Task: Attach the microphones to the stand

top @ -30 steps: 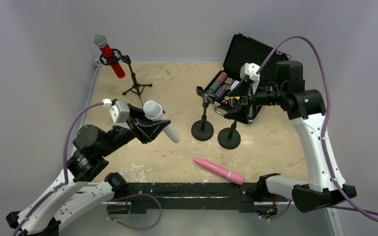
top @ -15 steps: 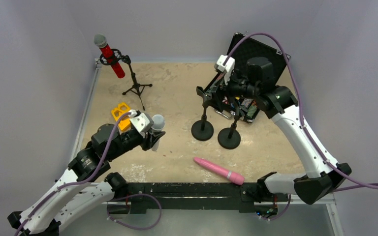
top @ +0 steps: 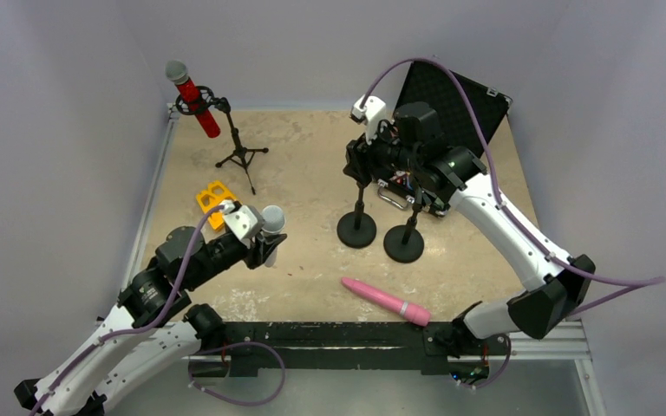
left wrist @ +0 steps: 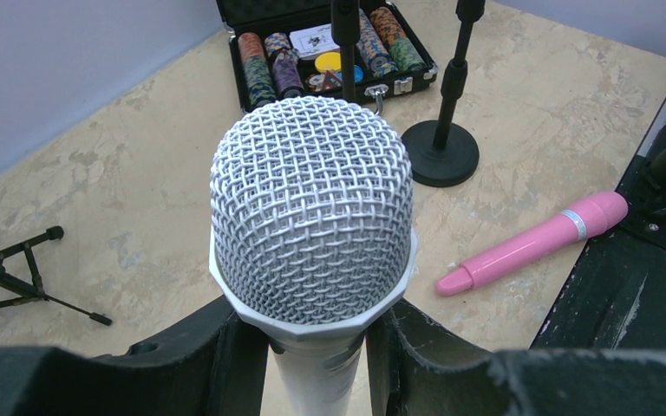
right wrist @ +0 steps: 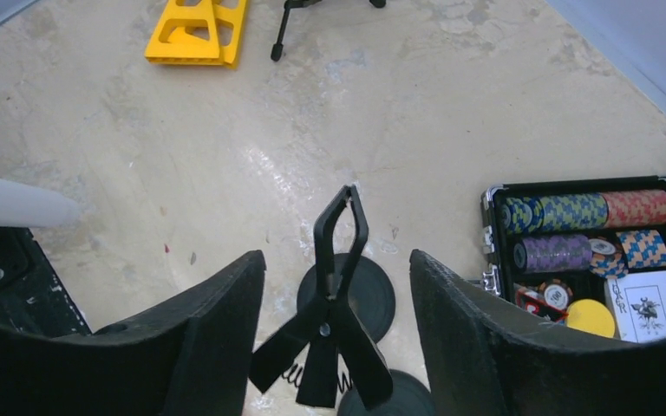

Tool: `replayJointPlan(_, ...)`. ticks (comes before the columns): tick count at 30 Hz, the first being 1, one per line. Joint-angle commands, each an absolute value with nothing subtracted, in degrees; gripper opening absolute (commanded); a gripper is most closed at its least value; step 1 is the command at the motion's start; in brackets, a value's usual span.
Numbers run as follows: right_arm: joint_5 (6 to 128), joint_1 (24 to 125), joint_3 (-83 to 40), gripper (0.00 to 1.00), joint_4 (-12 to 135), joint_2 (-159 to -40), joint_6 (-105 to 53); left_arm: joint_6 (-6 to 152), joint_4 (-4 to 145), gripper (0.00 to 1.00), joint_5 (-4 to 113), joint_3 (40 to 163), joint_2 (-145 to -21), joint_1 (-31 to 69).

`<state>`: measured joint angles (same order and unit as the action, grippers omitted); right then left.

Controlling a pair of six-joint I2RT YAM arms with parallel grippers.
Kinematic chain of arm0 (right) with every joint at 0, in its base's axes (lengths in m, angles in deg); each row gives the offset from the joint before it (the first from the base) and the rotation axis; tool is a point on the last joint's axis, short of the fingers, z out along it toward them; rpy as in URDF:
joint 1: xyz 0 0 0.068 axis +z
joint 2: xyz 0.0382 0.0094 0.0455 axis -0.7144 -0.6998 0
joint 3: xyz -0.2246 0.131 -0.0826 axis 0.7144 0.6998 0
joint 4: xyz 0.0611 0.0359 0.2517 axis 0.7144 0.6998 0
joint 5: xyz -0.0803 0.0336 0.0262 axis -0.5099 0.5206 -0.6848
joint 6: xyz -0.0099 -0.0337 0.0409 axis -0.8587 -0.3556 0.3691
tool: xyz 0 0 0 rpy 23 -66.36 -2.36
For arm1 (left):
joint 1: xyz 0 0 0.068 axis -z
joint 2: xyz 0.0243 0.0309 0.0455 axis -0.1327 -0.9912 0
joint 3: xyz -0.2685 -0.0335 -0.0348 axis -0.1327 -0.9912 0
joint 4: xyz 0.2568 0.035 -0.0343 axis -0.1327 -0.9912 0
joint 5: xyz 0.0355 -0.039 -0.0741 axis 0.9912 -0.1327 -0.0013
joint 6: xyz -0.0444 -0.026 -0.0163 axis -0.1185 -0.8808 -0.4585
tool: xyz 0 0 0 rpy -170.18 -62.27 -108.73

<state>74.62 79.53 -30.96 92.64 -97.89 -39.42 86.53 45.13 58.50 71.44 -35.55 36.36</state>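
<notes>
Tabletop (top: 312, 165): beige, mottled like worn stone, with pale scuffed patches and small dark flecks. The scuffing is heavier toward the near edge.

Far wall (top: 312, 43), left wall (top: 61, 130) and right wall (top: 624, 130): plain, pale lavender-grey, closing the table in on three sides.

Aluminium rail (top: 150, 204) runs along the left table edge, far to near. Black bar (top: 338, 334) lies across the near edge.

Light is soft and even, from above. Shadows are short and faint.
</notes>
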Motion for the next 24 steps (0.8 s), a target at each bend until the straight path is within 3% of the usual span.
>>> replayJointPlan(1,73.4,80.3,-37.0,0.54,94.0,-100.1,-44.1,86.7,47.6,0.00,59.2,71.1,-34.0,36.1)
replayJointPlan(9,89.8,80.7,-47.5,0.16,108.9,-105.3,-60.7,86.5,47.6,0.00,58.7,71.0,-33.0,36.1)
replayJointPlan(14,97.3,80.7,-55.5,0.12,117.2,-110.1,-68.0,86.3,47.5,0.00,58.0,71.0,-32.8,36.1)
replayJointPlan(15,97.7,80.6,-56.7,0.15,118.1,-110.9,-68.4,86.2,47.5,0.00,57.9,71.1,-32.8,36.1)
replayJointPlan(16,97.5,80.6,-57.5,0.24,118.5,-111.2,-68.2,86.1,47.4,0.00,57.8,71.1,-32.8,36.1)
replayJointPlan(18,97.3,80.6,-58.3,0.55,118.9,-111.1,-67.7,85.8,47.5,0.00,57.4,71.1,-32.7,36.1)
replayJointPlan(20,98.0,80.3,-58.7,0.76,119.1,-110.1,-66.8,85.4,47.7,0.00,56.8,71.1,-32.5,36.1)
replayJointPlan(24,100.7,78.8,-57.8,0.88,119.3,-106.5,-65.9,83.1,48.7,0.00,55.2,71.0,-32.2,36.1)
